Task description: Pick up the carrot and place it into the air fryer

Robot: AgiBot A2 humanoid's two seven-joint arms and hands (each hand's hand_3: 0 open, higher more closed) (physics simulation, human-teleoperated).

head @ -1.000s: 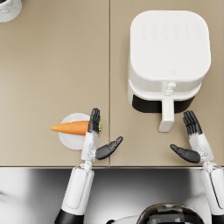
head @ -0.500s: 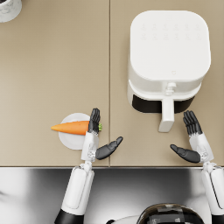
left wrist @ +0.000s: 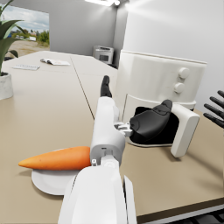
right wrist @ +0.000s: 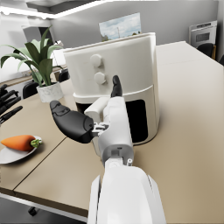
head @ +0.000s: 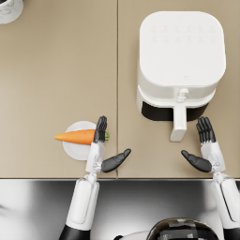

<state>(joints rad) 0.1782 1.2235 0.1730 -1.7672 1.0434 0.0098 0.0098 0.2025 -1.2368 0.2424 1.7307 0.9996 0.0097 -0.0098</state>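
Observation:
An orange carrot lies on a small white plate near the counter's front edge; it also shows as the carrot and the carrot. My left hand hovers just right of the plate, open, fingers straight, thumb spread toward the right, holding nothing. The white air fryer stands at the back right, its drawer shut with the handle toward me. My right hand is open just right of that handle, apart from it.
A white pot sits at the far left corner, with a leafy plant in it. The beige counter ends at a front edge just under my hands, with a dark metal surface below.

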